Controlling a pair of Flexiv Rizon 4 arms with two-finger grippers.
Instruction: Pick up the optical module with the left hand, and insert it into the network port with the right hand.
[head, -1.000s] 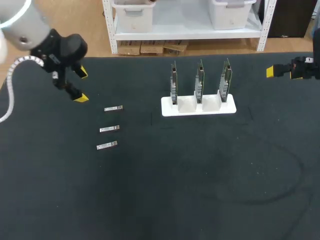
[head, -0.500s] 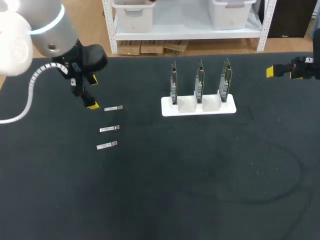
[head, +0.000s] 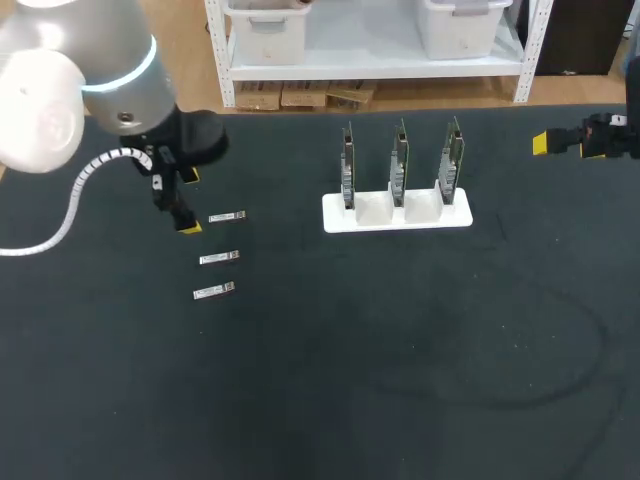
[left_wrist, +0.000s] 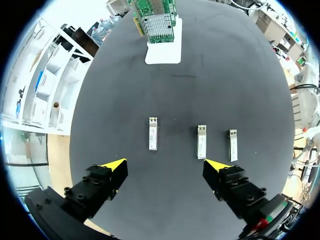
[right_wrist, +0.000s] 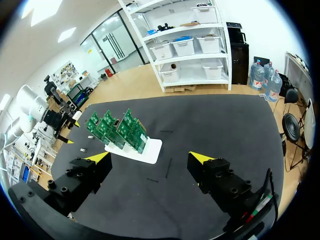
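My left arm has swung in across the table (head: 400, 350) toward the modules. Its left gripper (head: 188, 202) now hangs just at 9 o'clock from the far optical module (head: 227, 217) in the head view, a little lower and closer than half a second back. The fingers are spread wide and hold nothing, touching no module.

From the left wrist view, the left gripper (left_wrist: 165, 165) looks across the row. The far optical module (left_wrist: 153, 133) lies ahead within the span of the fingers, the middle module (left_wrist: 201, 141) just ahead of one yellow tip, and the near module (left_wrist: 233, 145) outside it. In the head view the middle module (head: 219, 258) and near module (head: 214, 291) trail off toward 6 o'clock, each apart from the next.

The white holder (head: 396, 212) with its three upright network cards (head: 400, 160) stands well off at 3 o'clock from the modules — bare mat between.

The right gripper (head: 565, 143) has not shifted. It sits at 2 o'clock from the holder, near the table's right edge. The right wrist view shows the right gripper (right_wrist: 149, 158) with fingers wide apart and empty, and the network cards (right_wrist: 117, 130) far ahead.
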